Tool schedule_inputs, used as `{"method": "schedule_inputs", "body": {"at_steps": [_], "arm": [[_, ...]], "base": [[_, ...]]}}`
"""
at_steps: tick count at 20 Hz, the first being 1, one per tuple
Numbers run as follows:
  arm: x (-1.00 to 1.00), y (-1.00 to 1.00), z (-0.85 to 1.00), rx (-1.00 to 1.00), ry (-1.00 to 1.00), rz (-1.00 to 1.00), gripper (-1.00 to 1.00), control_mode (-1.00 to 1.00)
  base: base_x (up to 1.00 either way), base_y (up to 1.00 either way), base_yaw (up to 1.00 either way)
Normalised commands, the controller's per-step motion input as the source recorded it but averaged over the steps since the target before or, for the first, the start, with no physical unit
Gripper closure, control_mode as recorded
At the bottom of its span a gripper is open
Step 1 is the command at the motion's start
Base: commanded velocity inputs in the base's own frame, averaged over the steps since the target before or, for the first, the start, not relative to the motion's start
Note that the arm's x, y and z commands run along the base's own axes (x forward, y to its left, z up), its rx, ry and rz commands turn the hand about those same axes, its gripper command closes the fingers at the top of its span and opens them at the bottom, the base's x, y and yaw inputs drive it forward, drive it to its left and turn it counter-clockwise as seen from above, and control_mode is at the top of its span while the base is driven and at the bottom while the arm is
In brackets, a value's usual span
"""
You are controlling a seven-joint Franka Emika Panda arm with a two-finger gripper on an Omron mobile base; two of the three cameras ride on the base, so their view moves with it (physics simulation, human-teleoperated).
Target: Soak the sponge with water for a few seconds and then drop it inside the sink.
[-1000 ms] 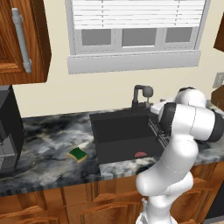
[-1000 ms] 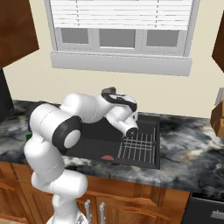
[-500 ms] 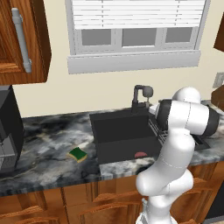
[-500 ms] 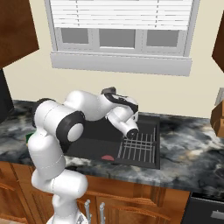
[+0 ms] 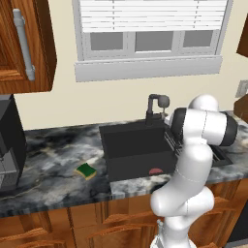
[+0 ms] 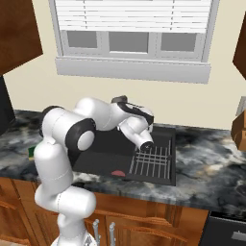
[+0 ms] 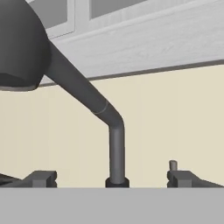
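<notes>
The green and yellow sponge [image 5: 86,170] lies flat on the marble counter, left of the sink [image 5: 131,145], and peeks out behind my arm [image 6: 31,152]. Nothing touches it. My arm reaches over the dark sink [image 6: 103,153] toward the black curved faucet [image 5: 156,107]. In the hand view my gripper [image 7: 113,179] is open, its fingertips [image 7: 41,178] set wide on either side of the faucet's upright pipe [image 7: 116,148], with nothing between them. The spout head [image 7: 17,48] hangs at the upper left. Water is out of view.
A wire dish rack [image 6: 151,161] fills the right part of the sink. A red drain mark [image 5: 156,171] sits on the basin floor. A dark appliance [image 5: 9,140] stands at the counter's left end. The window sill [image 5: 145,68] runs above the faucet.
My arm's elbow has swung a little toward the faucet. The gripper has stayed open and the sponge has not moved.
</notes>
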Motion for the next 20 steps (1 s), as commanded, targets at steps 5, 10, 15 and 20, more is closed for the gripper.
{"method": "schedule_inputs", "body": {"at_steps": [5,10,15,20], "arm": [[0.15,0.00,-0.12,0.00,0.00,0.00,-1.00,-1.00],[0.17,-0.04,-0.10,0.00,0.00,0.00,-1.00,-1.00],[0.17,-0.03,-0.02,0.00,0.00,0.00,-1.00,-1.00],[0.16,-0.06,0.00,0.00,0.00,0.00,-1.00,-1.00]], "base": [[0.00,0.00,0.00],[0.00,0.00,0.00],[0.00,0.00,0.00],[0.00,0.00,0.00]]}}
